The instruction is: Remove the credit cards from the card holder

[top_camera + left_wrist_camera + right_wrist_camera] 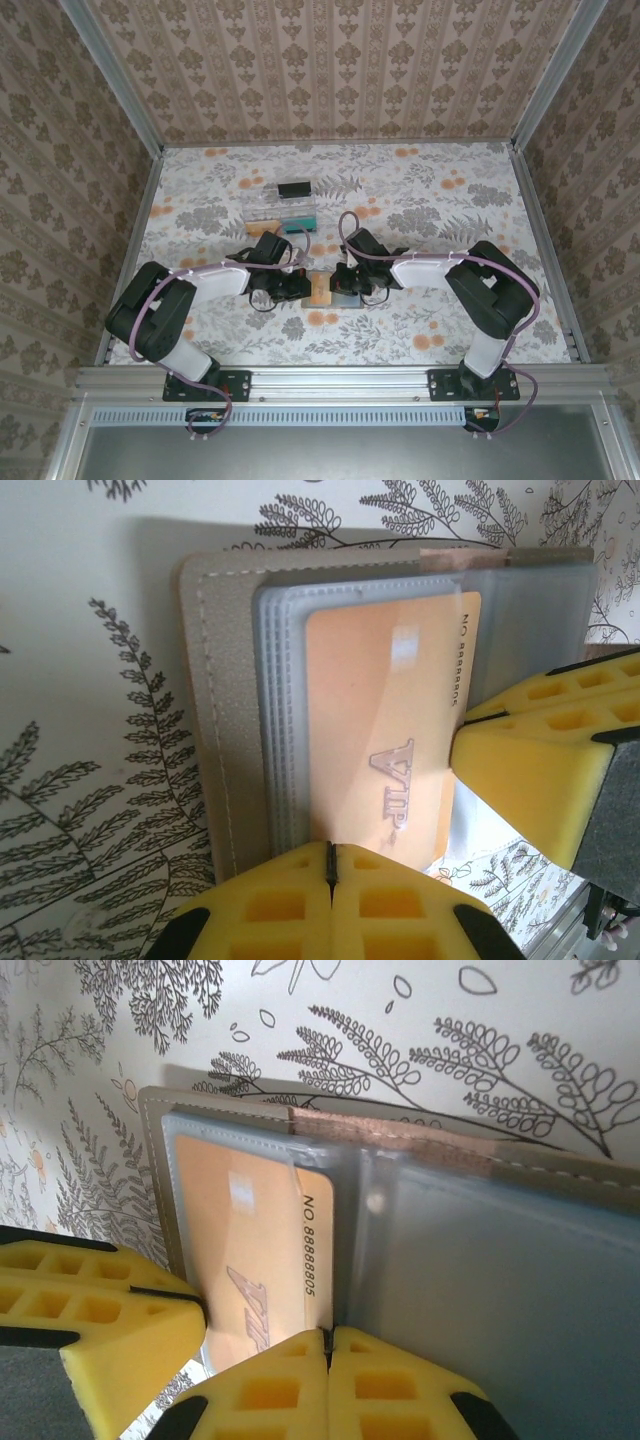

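With the left hand (330,852) and right hand (327,1336) clenched shut, the thin, stiff, slick credit card (380,730) would best be pinched at its exposed edge.

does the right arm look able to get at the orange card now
Likely yes: the orange card pokes out of its sleeve in the open card holder, right at the shut right fingers; the left fingers sit beside it.
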`<state>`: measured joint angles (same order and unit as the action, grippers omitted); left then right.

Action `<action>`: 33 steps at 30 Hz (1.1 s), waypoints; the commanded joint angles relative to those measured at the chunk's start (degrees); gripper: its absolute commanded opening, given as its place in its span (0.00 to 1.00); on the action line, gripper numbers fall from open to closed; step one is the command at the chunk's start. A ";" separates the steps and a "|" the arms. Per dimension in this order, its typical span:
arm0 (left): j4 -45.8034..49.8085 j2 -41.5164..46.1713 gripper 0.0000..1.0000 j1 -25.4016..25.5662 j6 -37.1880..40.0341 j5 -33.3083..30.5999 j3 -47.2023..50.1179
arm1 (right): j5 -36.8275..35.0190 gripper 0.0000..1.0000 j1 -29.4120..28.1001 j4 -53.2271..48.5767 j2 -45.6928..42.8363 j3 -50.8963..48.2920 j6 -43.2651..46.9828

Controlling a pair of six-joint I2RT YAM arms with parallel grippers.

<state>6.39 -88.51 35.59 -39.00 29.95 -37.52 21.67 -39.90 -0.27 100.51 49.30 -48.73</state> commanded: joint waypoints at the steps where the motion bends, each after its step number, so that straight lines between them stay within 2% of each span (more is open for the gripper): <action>1: 1.36 -0.47 0.00 0.44 -0.50 -1.29 0.16 | 1.25 0.00 0.81 0.73 -0.17 -0.72 -0.91; 12: 1.91 -0.42 0.00 -0.44 -0.37 -1.58 0.83 | 2.79 0.00 3.77 1.23 -3.88 -5.31 0.37; 13: 1.87 -0.59 0.00 -0.44 -0.44 -1.44 0.63 | 3.07 0.10 3.77 1.72 -3.53 -5.24 0.20; 14: 1.83 -0.82 0.00 -0.36 -0.36 -1.27 0.39 | 3.43 0.14 3.74 2.24 -3.13 -5.10 -0.02; 16: 1.80 -1.35 0.00 -0.35 -0.28 -1.05 0.21 | 3.65 0.20 3.72 2.88 -2.31 -4.88 -0.16; 18: 1.65 -1.58 0.00 -0.26 -0.28 -0.87 0.08 | 3.82 0.21 3.70 3.66 -1.51 -4.77 -0.38; 26: 1.56 -1.67 0.00 -0.09 -0.28 -0.36 -0.08 | 4.71 0.21 3.69 5.28 0.03 -4.58 -1.10; 30: 1.92 -1.45 0.00 -0.09 -0.10 -0.49 -0.14 | 4.18 0.08 3.78 4.86 -0.35 -5.15 -0.86; 33: 2.53 -1.15 0.00 -0.34 0.33 -0.77 0.02 | 3.66 0.04 4.53 4.12 -1.68 -6.28 -0.21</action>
<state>6.37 -88.82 35.55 -39.00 30.00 -37.52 26.20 -36.05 5.19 99.11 44.73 -49.58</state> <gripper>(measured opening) 0.048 0.056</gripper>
